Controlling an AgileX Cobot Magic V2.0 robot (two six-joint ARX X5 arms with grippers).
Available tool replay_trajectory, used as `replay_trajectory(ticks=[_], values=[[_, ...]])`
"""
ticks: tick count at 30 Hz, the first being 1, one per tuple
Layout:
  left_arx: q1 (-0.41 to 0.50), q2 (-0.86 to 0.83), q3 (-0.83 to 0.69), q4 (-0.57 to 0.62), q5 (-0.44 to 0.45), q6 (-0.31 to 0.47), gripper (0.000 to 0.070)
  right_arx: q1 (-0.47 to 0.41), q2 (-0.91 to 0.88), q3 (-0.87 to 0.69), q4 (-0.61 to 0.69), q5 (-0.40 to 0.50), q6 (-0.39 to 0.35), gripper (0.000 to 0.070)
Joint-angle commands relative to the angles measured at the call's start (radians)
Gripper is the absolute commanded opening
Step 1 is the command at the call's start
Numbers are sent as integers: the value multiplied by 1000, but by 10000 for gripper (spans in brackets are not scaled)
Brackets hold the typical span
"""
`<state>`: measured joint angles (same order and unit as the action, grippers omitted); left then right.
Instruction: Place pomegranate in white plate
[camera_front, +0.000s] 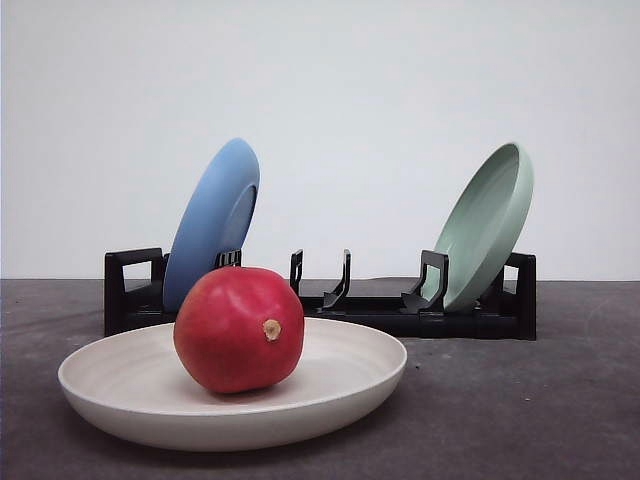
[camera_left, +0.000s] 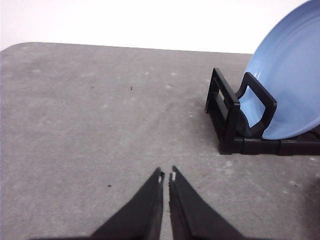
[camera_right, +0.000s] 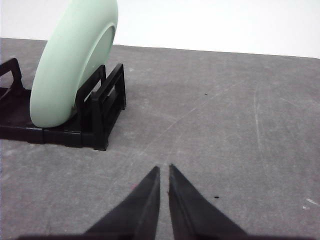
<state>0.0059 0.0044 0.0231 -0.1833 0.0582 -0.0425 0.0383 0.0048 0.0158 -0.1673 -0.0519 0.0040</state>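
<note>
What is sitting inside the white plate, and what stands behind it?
The pomegranate rests in the white plate, stub toward the camera. Behind stands a black rack holding a blue plate and a pale green plate on edge. The fruit hides part of the rack and the blue plate's lower edge.

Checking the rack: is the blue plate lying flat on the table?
No, the blue plate stands tilted on edge in the black rack.

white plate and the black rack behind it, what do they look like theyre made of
The white plate looks like matte ceramic or a plastic blend: an even cream surface with no shine. The black rack looks like moulded plastic: smooth, uniform black, with a soft sheen along its rounded edges. Neither material is certain from the look alone.
</note>
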Motion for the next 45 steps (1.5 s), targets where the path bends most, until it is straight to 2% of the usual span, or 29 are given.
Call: replay_trajectory(ticks=[1, 45], values=[[0, 0, -11, -1, 2, -3, 0, -2, -1, -5, 10, 1, 11, 29], [0, 0, -11, -2, 2, -3, 0, -2, -1, -5, 10, 1, 11, 29]])
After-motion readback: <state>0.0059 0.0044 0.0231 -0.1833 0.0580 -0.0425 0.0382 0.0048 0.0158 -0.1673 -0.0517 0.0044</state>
